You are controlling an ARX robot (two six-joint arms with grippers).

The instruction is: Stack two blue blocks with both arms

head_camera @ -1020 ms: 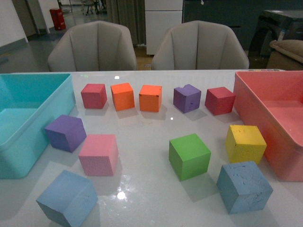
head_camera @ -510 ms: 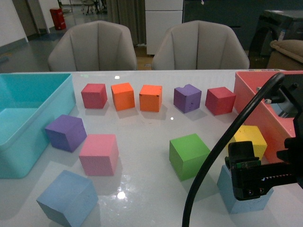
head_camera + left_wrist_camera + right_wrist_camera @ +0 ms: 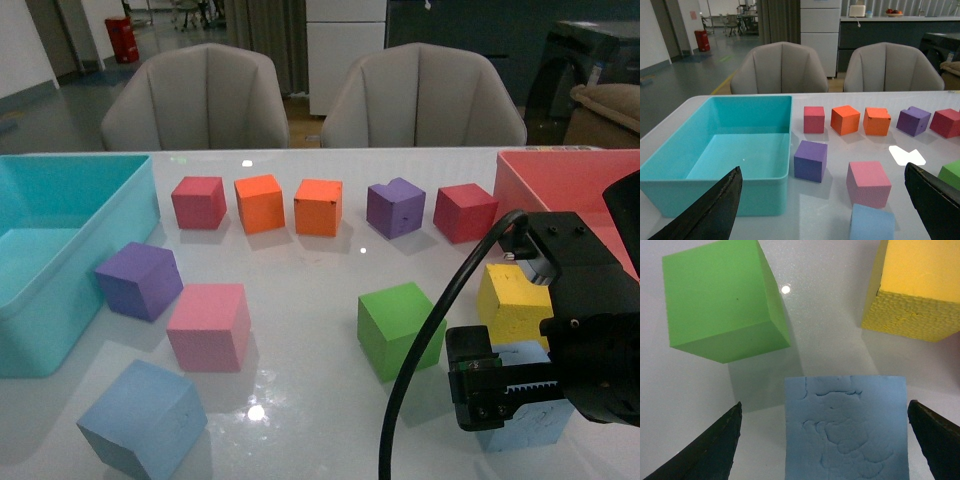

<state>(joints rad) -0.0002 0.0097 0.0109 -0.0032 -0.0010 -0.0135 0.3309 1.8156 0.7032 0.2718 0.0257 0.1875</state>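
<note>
Now the right gripper point(image 3: 823, 405) hangs over one blue block point(image 3: 845, 432), jaws spread wide, a finger either side and clear of it, with the green cube point(image 3: 720, 300) and yellow cube point(image 3: 912, 285) just beyond. From the front the right arm point(image 3: 580, 340) hides most of that block, so its contact with the table point(image 3: 300, 270) is hard to judge. Over at the near left lies the other blue block point(image 3: 140, 418), partly cut off in the left wrist view, and the left gripper point(image 3: 822, 169) shows fingers far apart too, gripping nothing.
</note>
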